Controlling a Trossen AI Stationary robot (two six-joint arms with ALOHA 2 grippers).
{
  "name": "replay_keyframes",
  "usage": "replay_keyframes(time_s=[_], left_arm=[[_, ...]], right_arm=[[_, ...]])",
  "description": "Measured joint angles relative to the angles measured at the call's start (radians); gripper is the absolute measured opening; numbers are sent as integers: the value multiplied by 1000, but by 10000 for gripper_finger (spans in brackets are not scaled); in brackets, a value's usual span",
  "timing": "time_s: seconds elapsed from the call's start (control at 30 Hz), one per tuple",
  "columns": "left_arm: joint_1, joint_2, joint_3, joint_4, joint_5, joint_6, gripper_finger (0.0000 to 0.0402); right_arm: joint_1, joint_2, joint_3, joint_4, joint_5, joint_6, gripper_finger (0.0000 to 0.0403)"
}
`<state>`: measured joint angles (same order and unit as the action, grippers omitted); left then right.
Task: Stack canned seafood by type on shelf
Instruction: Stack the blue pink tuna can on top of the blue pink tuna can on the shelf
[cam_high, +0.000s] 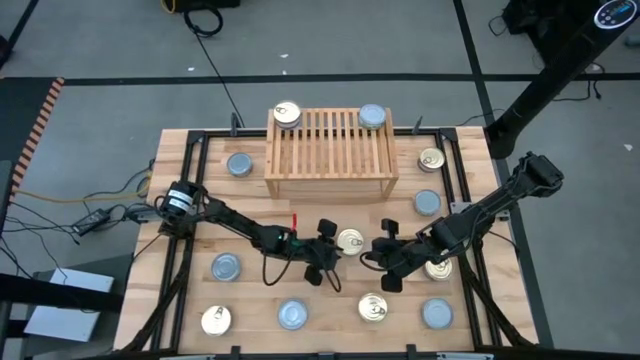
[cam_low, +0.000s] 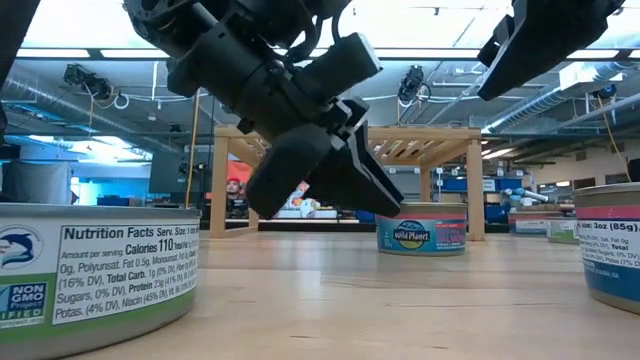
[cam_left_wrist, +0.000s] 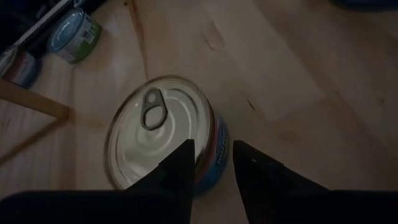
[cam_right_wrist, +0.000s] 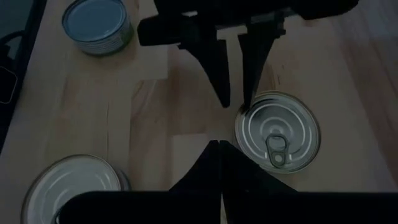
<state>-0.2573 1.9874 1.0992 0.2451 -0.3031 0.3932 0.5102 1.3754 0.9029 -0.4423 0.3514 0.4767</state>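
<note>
The gold-topped tin (cam_left_wrist: 163, 134), pull-tab up, blue label round its side, sat on the worktop (cam_high: 300, 220) just ahead of the left claw (cam_left_wrist: 211, 163), whose parted fingers straddled its rim without gripping. The right claw (cam_right_wrist: 219, 149) hung clenched, empty, opposite. The tin's near edge was hidden.

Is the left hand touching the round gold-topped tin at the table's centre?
Cannot tell. In the left wrist view the left hand straddles the gold-topped tin's rim, fingers partly open; contact is unclear.
</note>
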Motion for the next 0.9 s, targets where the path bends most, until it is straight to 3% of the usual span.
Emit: replay_keyframes(time_s=[0.27, 0.57, 0.9], left_arm=[[3, 15, 0, 13, -17, 49, 102], [0, 13, 2, -3, -46, 101, 9], [-6, -7, 30, -120, 50, -2, 2]], right_arm=[[0, 0, 0, 9, 15, 0, 5], [0, 0, 0, 13, 15, -8, 5], [0, 0, 0, 16, 15, -8, 5]])
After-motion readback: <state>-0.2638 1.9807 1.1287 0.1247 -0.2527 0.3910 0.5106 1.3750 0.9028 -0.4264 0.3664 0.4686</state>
